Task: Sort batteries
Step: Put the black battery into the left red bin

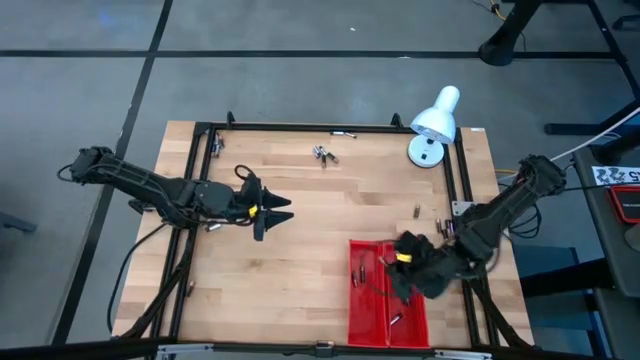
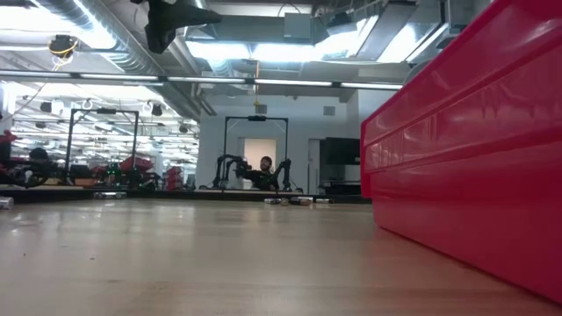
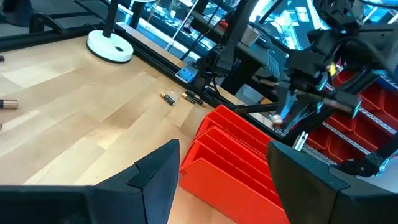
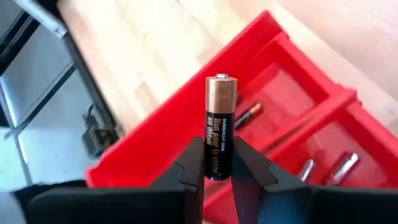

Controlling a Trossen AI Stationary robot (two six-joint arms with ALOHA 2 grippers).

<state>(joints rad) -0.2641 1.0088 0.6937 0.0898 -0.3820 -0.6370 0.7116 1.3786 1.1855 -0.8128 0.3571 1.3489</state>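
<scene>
One black-and-copper cylindrical battery [image 4: 220,127] stands clamped between the fingers of the right gripper [image 4: 217,163], above the red plastic divided tray [image 1: 372,318] at the wooden table's [image 1: 290,250] near right edge. The left gripper [image 1: 278,210] hovers released, empty, mid-table towards the left edge.

Looks like a robotics lab or workshop. Pale wooden tabletop [image 1: 300,200] boxed in by a black metal frame [image 1: 300,127], sitting on grey floor marked with dark tape lines [image 1: 150,60]. Exposed silver ceiling ducts [image 2: 97,39] overhead, long strip lights [image 2: 263,81], more dark robot-arm rigs [image 2: 255,171] lined up way in the back.
</scene>
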